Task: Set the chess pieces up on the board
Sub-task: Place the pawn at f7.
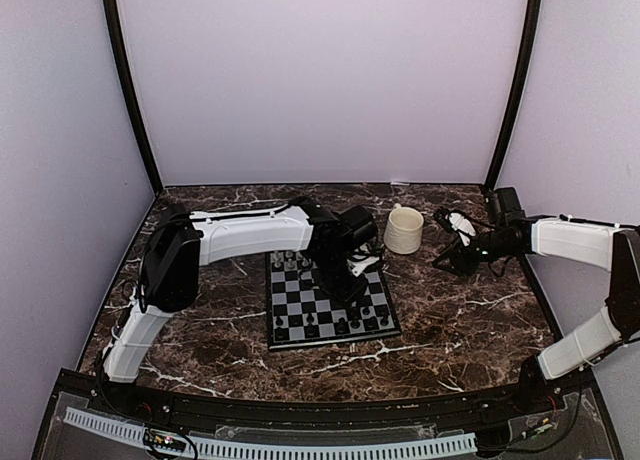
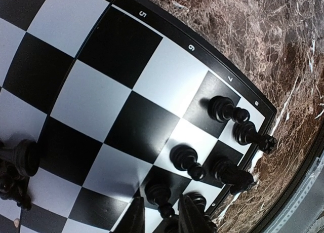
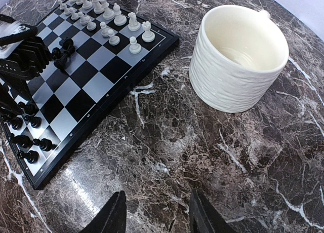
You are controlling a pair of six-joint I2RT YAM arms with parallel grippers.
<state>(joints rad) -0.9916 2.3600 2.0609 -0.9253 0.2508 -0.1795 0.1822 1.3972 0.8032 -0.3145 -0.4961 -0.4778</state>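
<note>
Board (image 1: 300,305) sits mid table (image 1: 460,320), white pieces (image 3: 116,20) toward the far edge, most black pieces (image 2: 223,109) upright; left claw (image 2: 162,215) and right claw (image 3: 157,212) both spread.

From above, the left arm (image 1: 250,232) covers the board's (image 1: 300,310) middle squares, and the chess pieces (image 1: 312,329) are too small to name by kind or count.

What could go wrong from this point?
1. The left gripper sits low among crowded black pieces at the corner of the board; it could topple neighbours.
2. A clump of black pieces mid-board lies beside that arm and could get swept.
3. The right gripper, reaching in, might nudge the mug.
</note>
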